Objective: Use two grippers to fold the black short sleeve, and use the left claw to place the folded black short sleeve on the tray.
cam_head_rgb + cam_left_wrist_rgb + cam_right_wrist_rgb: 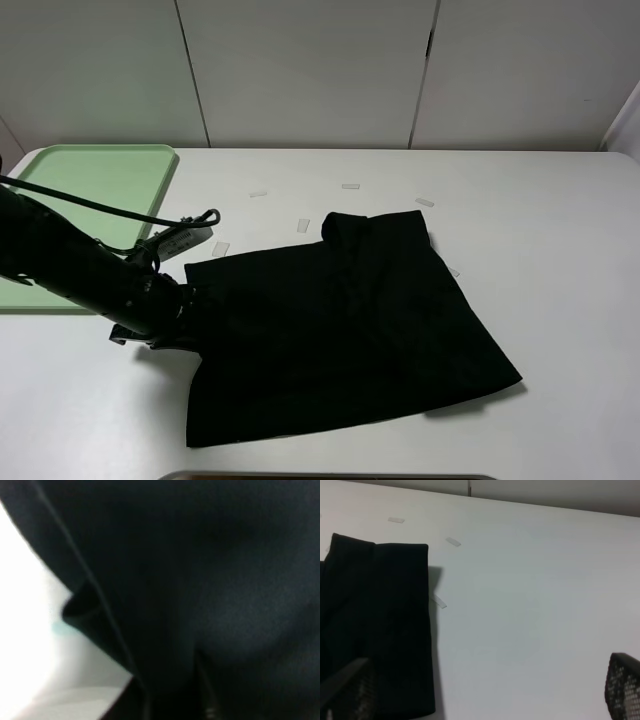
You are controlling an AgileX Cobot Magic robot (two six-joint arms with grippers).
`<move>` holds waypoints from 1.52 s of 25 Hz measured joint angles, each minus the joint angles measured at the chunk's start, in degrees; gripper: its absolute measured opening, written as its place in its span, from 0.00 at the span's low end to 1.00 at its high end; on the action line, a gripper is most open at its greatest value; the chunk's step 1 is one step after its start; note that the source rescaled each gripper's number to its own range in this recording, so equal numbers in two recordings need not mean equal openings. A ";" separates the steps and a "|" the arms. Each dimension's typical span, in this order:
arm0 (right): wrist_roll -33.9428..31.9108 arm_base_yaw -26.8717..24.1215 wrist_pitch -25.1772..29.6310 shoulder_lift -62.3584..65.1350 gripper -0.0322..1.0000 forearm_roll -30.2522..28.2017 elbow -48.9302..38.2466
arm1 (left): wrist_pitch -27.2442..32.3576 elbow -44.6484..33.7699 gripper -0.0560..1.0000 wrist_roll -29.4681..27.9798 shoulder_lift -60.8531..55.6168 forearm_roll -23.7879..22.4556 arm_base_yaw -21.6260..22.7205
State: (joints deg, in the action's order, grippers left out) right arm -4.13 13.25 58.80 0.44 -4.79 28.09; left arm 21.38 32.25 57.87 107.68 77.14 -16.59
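The black short sleeve (350, 330) lies folded in a rough rectangle on the middle of the white tabletop (540, 220). The left tool (192, 318) sits at the shirt's left edge. Dark cloth fills its blurred wrist view, so its grip cannot be told. The right tool (485, 692) is spread wide over bare tabletop beside the shirt. The mint tray (100, 170) sits at the far left, apart from the shirt.

The left arm (80, 270) reaches low, its fingers hidden; the right fingers (622, 685) spread wide apart.
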 joint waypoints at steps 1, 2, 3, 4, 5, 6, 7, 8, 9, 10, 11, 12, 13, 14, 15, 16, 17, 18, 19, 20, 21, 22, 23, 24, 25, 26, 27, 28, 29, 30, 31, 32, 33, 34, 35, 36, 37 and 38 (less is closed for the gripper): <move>0.00 0.00 0.00 0.00 1.00 0.00 0.00 | -0.38 0.00 0.10 0.06 0.07 -1.76 0.00; 0.00 0.00 0.00 0.00 1.00 0.00 0.00 | -0.38 0.00 0.08 0.06 0.07 -2.70 0.00; 0.00 0.00 0.00 0.00 1.00 0.00 0.00 | -0.38 0.00 0.07 -0.09 0.07 -3.63 0.00; 0.00 0.00 0.00 0.00 1.00 0.00 0.00 | -0.25 0.00 0.06 -0.74 0.00 -5.00 0.06; 0.00 0.00 0.00 0.00 1.00 0.00 0.00 | -0.13 0.00 0.06 -1.71 -0.22 -6.95 0.06; 0.00 0.00 0.00 0.00 1.00 0.00 0.00 | -0.07 0.01 0.06 -2.95 -0.59 -9.13 0.18; 0.00 0.00 0.00 0.00 1.00 0.00 0.00 | 0.08 0.01 0.06 -4.46 -1.28 -11.75 0.62; 0.00 0.00 0.00 0.00 1.00 0.00 0.00 | 0.41 0.01 0.05 -6.80 -2.17 -14.92 1.00; 0.00 0.00 0.00 0.00 1.00 0.00 0.00 | 0.57 0.01 0.05 -9.68 -3.27 -19.37 1.66; 0.00 0.00 0.00 0.00 1.00 0.00 0.00 | 0.62 0.01 0.05 -12.47 -4.65 -23.67 2.30; 0.00 0.00 0.00 0.00 1.00 0.00 0.00 | 0.63 -0.04 0.05 -15.61 -6.53 -29.36 3.02; 0.00 0.00 0.00 0.00 1.00 0.00 0.00 | 0.63 -0.04 0.05 -15.61 -6.53 -29.36 3.02; 0.00 0.00 0.00 0.00 1.00 0.00 0.00 | 0.75 0.02 0.05 -19.83 -9.07 -35.39 4.17; 0.00 0.00 0.00 0.00 1.00 0.00 0.00 | 1.45 0.45 0.05 -25.06 -11.70 -42.72 5.46; 0.00 0.00 0.00 0.00 1.00 0.00 0.00 | 3.07 1.34 0.05 -30.49 -14.01 -50.19 6.56; 0.00 0.00 0.00 0.00 1.00 0.00 0.00 | 4.44 2.20 0.05 -34.42 -15.87 -55.37 7.42; 0.00 0.00 0.00 0.00 1.00 0.00 0.00 | 5.80 3.15 0.05 -39.18 -17.98 -61.23 8.25; 0.00 0.00 0.00 0.00 1.00 0.00 0.00 | 7.47 4.49 0.05 -44.21 -19.95 -66.45 8.85; 0.00 0.00 0.00 0.00 1.00 0.00 0.00 | 8.59 5.43 0.05 -47.20 -21.68 -71.29 9.18; 0.00 0.00 0.00 0.00 1.00 0.00 0.00 | 9.64 6.45 0.05 -49.65 -23.14 -74.78 9.34; 0.00 0.00 0.00 0.00 1.00 0.00 0.00 | 10.98 7.19 0.05 -51.78 -24.14 -77.71 9.41; 0.00 0.00 0.00 0.00 1.00 0.00 0.00 | 12.02 7.92 0.05 -53.01 -25.00 -80.24 9.41; 0.00 0.00 0.00 0.00 1.00 0.00 0.00 | 13.18 8.39 0.05 -54.01 -25.40 -81.64 9.41; 0.00 0.00 0.00 0.00 1.00 0.00 0.00 | 13.92 8.61 0.05 -54.40 -25.67 -82.12 9.41; 0.00 0.00 0.00 0.00 1.00 0.00 0.00 | 14.21 8.61 0.05 -54.56 -25.67 -82.06 9.41; 0.00 0.00 0.00 0.00 1.00 0.00 0.00 | 14.48 8.61 0.05 -54.56 -25.67 -81.71 9.41; 0.00 0.00 0.00 0.00 1.00 0.00 0.00 | 14.52 8.61 0.05 -53.79 -25.67 -79.18 9.41; 0.00 0.00 0.00 0.00 1.00 0.00 0.00 | 14.32 8.61 0.05 -52.50 -25.67 -77.14 9.41; 0.00 0.00 0.00 0.00 1.00 0.00 0.00 | 14.13 8.61 0.05 -50.97 -25.67 -74.89 9.22; 0.00 0.00 0.00 0.00 1.00 0.00 0.00 | 13.76 8.61 0.05 -49.07 -25.67 -71.66 8.91; 0.00 0.00 0.00 0.00 1.00 0.00 0.00 | 13.01 8.61 0.05 -46.46 -25.67 -68.70 8.30; 0.00 0.00 0.00 0.00 1.00 0.00 0.00 | 12.57 8.61 0.05 -45.09 -25.67 -66.30 7.92; 0.00 0.00 0.00 0.00 1.00 0.00 0.00 | 12.57 8.61 0.05 -45.09 -25.67 -66.30 7.92; 0.00 0.00 0.00 0.00 1.00 0.00 0.00 | 11.53 8.61 0.05 -42.27 -25.67 -62.73 7.07; 0.00 0.00 0.00 0.00 1.00 0.00 0.00 | 10.34 8.61 0.05 -39.50 -25.67 -59.90 6.06; 0.00 0.00 0.00 0.00 1.00 0.00 0.00 | 9.36 8.61 0.05 -37.30 -25.62 -57.31 5.20; 0.00 0.00 0.00 0.00 1.00 0.00 0.00 | 8.10 8.61 0.05 -34.93 -25.62 -54.60 4.30; 0.00 0.00 0.00 0.00 1.00 0.00 0.00 | 7.06 8.61 0.05 -33.20 -25.62 -52.61 3.37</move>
State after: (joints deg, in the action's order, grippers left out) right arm -4.13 13.25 58.80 0.44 -4.79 28.09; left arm 28.44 40.87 24.67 82.06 24.53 -13.22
